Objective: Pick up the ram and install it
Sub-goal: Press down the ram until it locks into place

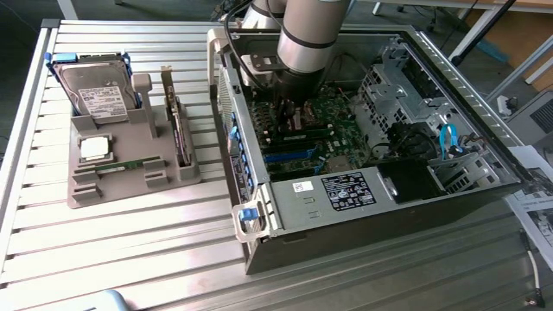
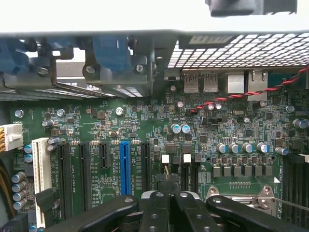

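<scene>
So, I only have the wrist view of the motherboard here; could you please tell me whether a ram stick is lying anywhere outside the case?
Observer: Yes, a thin green ram lies flat in the grey tray, beside the case on the exterior view's left.
Operator: Thank you. And where does the arm stand?
Observer: The arm reaches down into the open computer case, away from that tray.
</scene>
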`<state>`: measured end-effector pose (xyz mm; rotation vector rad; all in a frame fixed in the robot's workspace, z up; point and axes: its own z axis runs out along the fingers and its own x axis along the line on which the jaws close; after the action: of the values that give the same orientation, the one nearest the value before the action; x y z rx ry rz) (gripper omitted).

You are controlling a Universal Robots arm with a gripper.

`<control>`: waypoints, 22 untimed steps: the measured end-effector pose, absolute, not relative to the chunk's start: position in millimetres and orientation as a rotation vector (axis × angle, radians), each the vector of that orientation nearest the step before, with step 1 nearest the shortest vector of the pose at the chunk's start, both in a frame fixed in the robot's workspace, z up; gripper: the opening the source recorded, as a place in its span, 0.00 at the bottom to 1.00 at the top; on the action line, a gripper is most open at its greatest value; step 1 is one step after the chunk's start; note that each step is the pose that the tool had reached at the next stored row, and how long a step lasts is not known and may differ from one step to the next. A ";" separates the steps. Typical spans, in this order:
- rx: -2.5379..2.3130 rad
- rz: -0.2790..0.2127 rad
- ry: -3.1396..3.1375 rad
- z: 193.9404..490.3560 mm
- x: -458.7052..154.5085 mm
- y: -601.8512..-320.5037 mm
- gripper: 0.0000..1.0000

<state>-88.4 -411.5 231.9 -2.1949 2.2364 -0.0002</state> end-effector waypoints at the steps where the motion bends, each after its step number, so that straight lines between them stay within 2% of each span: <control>1: -2.195 0.000 2.236 231.9 -88.3 -411.5 0.11; 22: -2.195 0.000 2.236 230.0 -88.4 -414.0 0.11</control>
<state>-88.4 -414.0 230.0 -2.1949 2.2363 -0.0002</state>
